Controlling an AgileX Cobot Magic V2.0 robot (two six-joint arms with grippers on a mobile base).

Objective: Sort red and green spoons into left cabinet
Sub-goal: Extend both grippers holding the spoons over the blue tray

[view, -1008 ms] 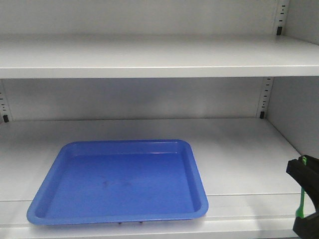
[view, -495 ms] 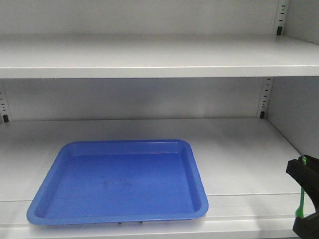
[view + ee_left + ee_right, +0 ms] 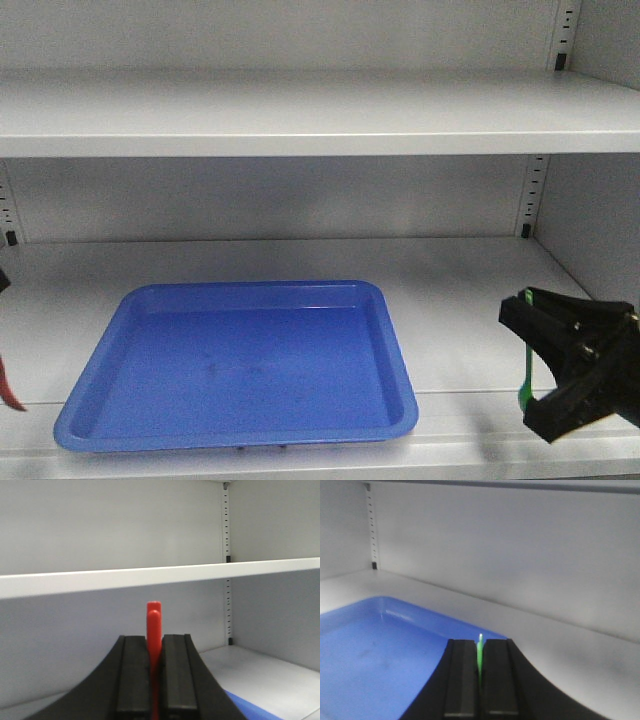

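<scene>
Both spoons are already gripped and being carried into the left cabinet (image 3: 300, 110), so the step in hand looks like the delivery, with the blue tray (image 3: 240, 365) on the lower shelf (image 3: 470, 300) the likely place to set them, though the task names only the cabinet. The right hand (image 3: 555, 375) sits just right of the tray, near the shelf's front edge, its two black pads closed tight on the green spoon (image 3: 524, 380), whose thin shaft runs roughly upright between them. The left hand (image 3: 154, 680) is barely in the front view; its wrist camera shows the pads pressed together on the red spoon (image 3: 154, 625), the tip standing up above them. In the front view only a sliver of red shows, just left of the tray at the frame's edge. The next move, as I judge it, calls for bringing each hand inward over the tray and lowering before the pads part. Room is generous above the tray, up to the upper shelf (image 3: 300, 145). The tighter limits are the cabinet's right side wall beyond the right hand, the tray's raised rim, and the two arms closing on the tray from opposite sides.
</scene>
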